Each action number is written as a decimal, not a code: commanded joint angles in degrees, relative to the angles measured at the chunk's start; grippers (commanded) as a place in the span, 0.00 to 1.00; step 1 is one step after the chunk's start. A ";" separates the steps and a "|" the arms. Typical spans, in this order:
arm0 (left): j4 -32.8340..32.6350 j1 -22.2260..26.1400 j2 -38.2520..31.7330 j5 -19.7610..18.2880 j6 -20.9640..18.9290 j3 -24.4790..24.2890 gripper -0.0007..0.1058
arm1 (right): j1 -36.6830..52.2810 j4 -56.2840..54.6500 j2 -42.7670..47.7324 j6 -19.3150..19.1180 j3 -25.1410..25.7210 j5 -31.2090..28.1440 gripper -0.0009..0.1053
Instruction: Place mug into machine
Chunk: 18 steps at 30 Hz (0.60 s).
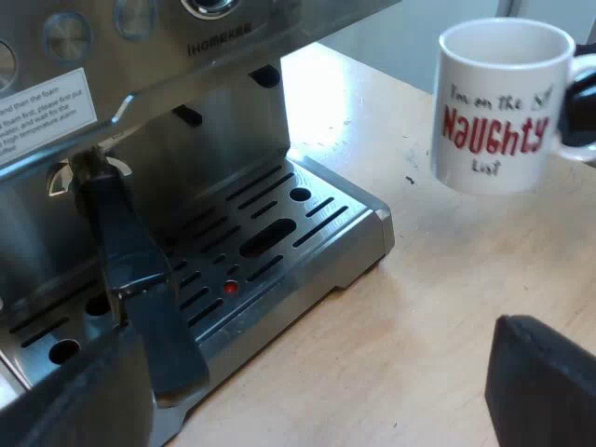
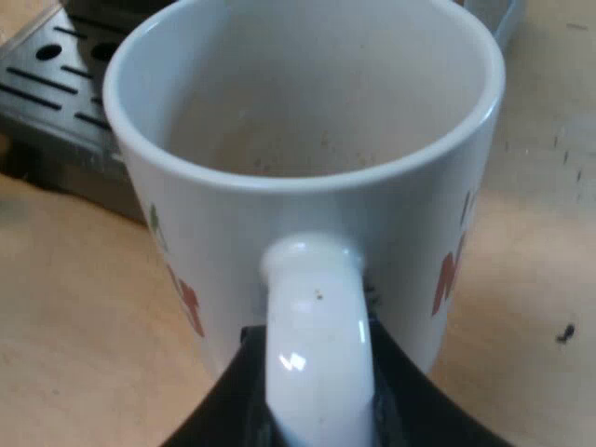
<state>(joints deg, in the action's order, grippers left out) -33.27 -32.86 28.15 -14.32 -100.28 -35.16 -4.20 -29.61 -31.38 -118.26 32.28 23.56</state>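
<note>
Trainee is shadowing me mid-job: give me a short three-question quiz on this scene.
1. True or false: the white ceramic mug with red lettering stands on the slotted steel drip tray of the silver espresso machine.
2. The right gripper is shut on: A the mug's handle; B the mug's rim; C the drip tray.
3. Fill in: the mug's big red word reads ____.
Key: 1 false; 2 A; 3 NAUGHTY.

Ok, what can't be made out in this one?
Left wrist view: top of the espresso machine, cut off by the picture edge; its label, cropped and too small to read.
Left wrist view: right claw at the mug handle, mostly past the edge.
Right wrist view: mug lettering, curving out of sight; its base, hidden by its own body.
</note>
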 commanded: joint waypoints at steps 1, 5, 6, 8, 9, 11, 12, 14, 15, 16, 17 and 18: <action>-0.11 -0.28 0.02 0.86 0.22 0.01 0.75 | -0.42 4.58 -1.01 -0.88 0.70 3.02 0.01; -0.11 -0.28 0.02 0.86 0.22 0.01 0.75 | -4.93 6.53 -3.57 -1.64 0.37 2.10 0.01; -0.11 -0.28 0.02 0.86 0.22 0.01 0.75 | -6.04 7.36 -4.03 -1.64 0.21 1.51 0.01; -0.11 -0.28 0.02 0.86 0.22 0.01 0.75 | -10.52 10.23 -5.94 -1.53 -0.02 -3.30 0.01; -0.11 -0.28 0.02 0.86 0.22 0.01 0.75 | -11.79 11.19 -6.75 -1.52 0.00 -4.85 0.01; -0.11 -0.28 0.02 0.86 0.22 0.01 0.75 | -16.40 14.34 -9.22 -1.53 0.00 -10.11 0.01; -0.11 -0.28 0.02 0.86 0.22 0.01 0.75 | -17.60 14.90 -9.70 -1.53 0.00 -10.72 0.01; -0.11 -0.28 0.02 0.86 0.22 0.01 0.75 | -22.01 19.00 -12.84 -1.13 0.00 -13.27 0.01; -0.11 -0.28 0.02 0.86 0.22 0.01 0.75 | -23.58 21.37 -14.58 -0.46 0.00 -14.37 0.01; -0.11 -0.28 0.02 0.86 0.22 0.01 0.75 | -24.71 22.60 -15.52 0.25 0.00 -15.29 0.01; -0.11 -0.28 0.02 0.86 0.22 0.01 0.75 | -25.99 24.72 -17.11 1.76 0.00 -16.14 0.01; -0.11 -0.28 0.02 0.86 0.22 0.01 0.75 | -27.33 27.23 -19.12 3.10 0.00 -16.84 0.01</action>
<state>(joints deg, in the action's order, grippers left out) -33.27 -32.86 28.15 -14.32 -100.28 -35.16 -30.46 -7.96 -49.67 -116.33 31.35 7.41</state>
